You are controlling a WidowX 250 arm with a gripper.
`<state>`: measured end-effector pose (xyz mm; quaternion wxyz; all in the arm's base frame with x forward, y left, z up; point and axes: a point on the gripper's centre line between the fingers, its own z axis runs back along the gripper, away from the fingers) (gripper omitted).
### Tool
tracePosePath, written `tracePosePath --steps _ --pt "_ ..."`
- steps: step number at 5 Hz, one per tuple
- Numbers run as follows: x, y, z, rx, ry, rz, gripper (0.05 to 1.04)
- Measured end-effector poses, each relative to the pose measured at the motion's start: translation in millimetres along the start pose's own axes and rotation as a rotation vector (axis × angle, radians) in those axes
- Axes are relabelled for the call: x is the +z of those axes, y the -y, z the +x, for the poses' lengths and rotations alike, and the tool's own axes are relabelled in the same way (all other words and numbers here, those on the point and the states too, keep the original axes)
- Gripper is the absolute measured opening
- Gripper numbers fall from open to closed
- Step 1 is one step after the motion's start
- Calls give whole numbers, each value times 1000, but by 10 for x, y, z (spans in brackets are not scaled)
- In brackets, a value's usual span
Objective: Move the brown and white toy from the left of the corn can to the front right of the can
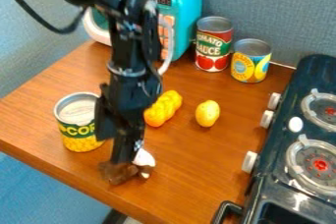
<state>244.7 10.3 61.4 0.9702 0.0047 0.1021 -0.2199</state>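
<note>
A black gripper (pixel 125 160) is hanging over the near part of a wooden worktop (pixel 197 171), its dark body hiding part of a small brown-and-white object (pixel 119 173) whose exact kind I am not able to make out. Seen from here, the jaws are overlapping in one dark shape; whether they are spread or pressed together, and whether they are gripping the object, I cannot tell. The object is lying right at their tips, its brown part showing below them and its white part peeking out just to the right.

A dark toy stove (pixel 267 188) is running along the right side, the picture's edge cutting it off. Farther back on the left, a can with a green-and-yellow label (pixel 80 128) is standing upright near the gripper. Behind the arm, a lumpy yellow item (pixel 169 105) is lying partly covered, with a smooth yellow, lemon-like piece (pixel 207 113) resting to its right. At the far side, a red-labelled can (pixel 213 46) and a yellow-and-blue can (pixel 250 62) are standing side by side, while a teal toy microwave (pixel 187 14) is sitting to their left, partly hidden by the arm.
</note>
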Motion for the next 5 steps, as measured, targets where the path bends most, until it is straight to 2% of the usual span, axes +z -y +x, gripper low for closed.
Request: tracePosePath --steps 2,3,4,5 --pt "517 -53 60 14 146 30 1001" --pt "652 -242 337 107 184 39 1001" --pt "687 -407 653 180 177 29 1001" --pt "640 -480 752 211 157 29 1001"
